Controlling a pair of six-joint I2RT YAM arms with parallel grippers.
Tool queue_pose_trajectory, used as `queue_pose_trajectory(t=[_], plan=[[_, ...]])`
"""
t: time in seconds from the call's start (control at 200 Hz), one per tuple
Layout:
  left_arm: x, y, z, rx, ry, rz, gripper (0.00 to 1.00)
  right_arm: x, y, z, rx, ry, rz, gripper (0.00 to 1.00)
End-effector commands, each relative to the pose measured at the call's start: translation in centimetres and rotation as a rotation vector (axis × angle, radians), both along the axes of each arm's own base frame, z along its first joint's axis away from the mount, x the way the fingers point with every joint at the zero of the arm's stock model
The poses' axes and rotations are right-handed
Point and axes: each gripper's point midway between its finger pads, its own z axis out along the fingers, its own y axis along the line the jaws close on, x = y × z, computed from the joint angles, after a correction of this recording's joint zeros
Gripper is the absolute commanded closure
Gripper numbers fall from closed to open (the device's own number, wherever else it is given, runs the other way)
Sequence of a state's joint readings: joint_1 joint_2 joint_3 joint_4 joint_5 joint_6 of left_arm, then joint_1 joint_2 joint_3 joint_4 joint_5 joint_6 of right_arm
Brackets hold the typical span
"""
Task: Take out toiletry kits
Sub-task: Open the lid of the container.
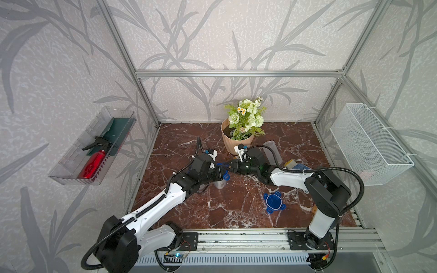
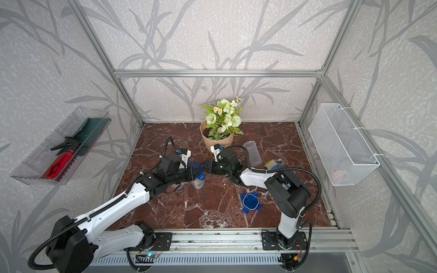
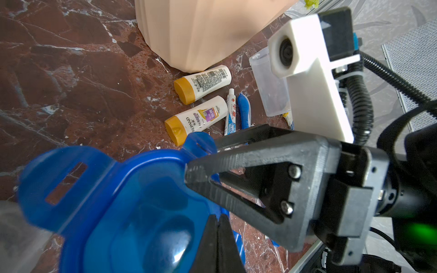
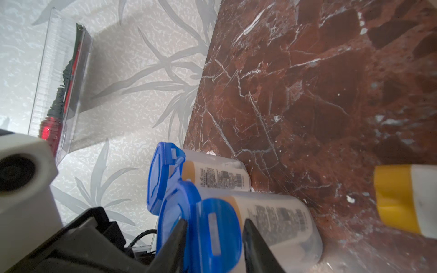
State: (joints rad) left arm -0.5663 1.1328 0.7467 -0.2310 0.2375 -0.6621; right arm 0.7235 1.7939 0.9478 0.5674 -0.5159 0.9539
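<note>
The left claw (image 3: 217,221), pressed together, is at the blue lid (image 3: 123,201) of a jar (image 4: 314,243). The lid end faces the right claw (image 4: 214,222), whose jaws stand around one clip (image 4: 217,210); if they pinch it I cannot tell. The bottle (image 4: 279,212) inside points away from it. One kit (image 3: 203,113) lies out on the marble surface (image 1: 236,212), far, beside the pot (image 1: 236,141); little room between the claws.

Both top views hang high over the near edge, looking down toward the far wall and taking in the whole marble table (image 1: 236,212) and both side walls. The left wrist camera sits low and close, facing right and far at the flower pot (image 3: 201,35). The right wrist camera, equally close, faces left toward the wall tray (image 4: 61,78). Both wrist views share the blue jar lid (image 3: 118,201) and a loose yellow-capped bottle (image 4: 402,196).
</note>
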Motion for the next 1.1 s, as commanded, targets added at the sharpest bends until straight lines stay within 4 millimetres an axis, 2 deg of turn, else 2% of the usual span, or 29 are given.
queue_pose_trajectory(t=[0.0,0.125,0.22,0.44,0.46,0.555,0.63,0.765,0.88,1.075,1.095], plan=[[-3.0,3.0,-6.3,0.177,0.212,0.025,1.00,1.2,0.8,2.1,0.082,-0.043,0.003,0.69],[-2.9,3.0,-6.2,0.174,0.210,0.026,1.00,1.7,1.2,2.8,0.103,-0.060,0.005,0.75],[-3.0,3.1,-6.2,0.177,0.210,0.025,1.00,1.8,1.4,3.3,0.109,-0.065,0.016,0.88],[-2.6,2.6,-5.1,0.159,0.193,0.014,1.00,1.5,1.1,3.5,0.097,-0.074,0.017,1.00],[-2.6,2.6,-4.9,0.157,0.189,0.012,0.96,1.5,1.1,3.5,0.094,-0.075,0.018,1.00],[-2.1,2.1,-3.1,0.137,0.153,-0.001,0.65,1.3,1.1,4.1,0.093,-0.084,0.025,1.00],[-1.7,1.8,-1.0,0.111,0.107,-0.012,0.56,1.0,1.1,4.9,0.100,-0.095,0.033,1.00],[-1.1,1.9,3.1,0.087,0.015,-0.001,0.52,0.3,1.4,6.6,0.096,-0.126,0.058,1.00],[-1.1,2.3,5.6,0.079,-0.043,0.008,0.51,-0.5,1.8,7.8,0.081,-0.155,0.076,1.00],[-1.6,3.4,7.1,0.087,-0.087,0.033,0.51,-2.3,3.2,8.9,0.093,-0.164,0.136,1.00],[-1.6,3.5,7.2,0.089,-0.091,0.036,0.51,-2.8,3.2,10.4,0.114,-0.185,0.145,1.00]])
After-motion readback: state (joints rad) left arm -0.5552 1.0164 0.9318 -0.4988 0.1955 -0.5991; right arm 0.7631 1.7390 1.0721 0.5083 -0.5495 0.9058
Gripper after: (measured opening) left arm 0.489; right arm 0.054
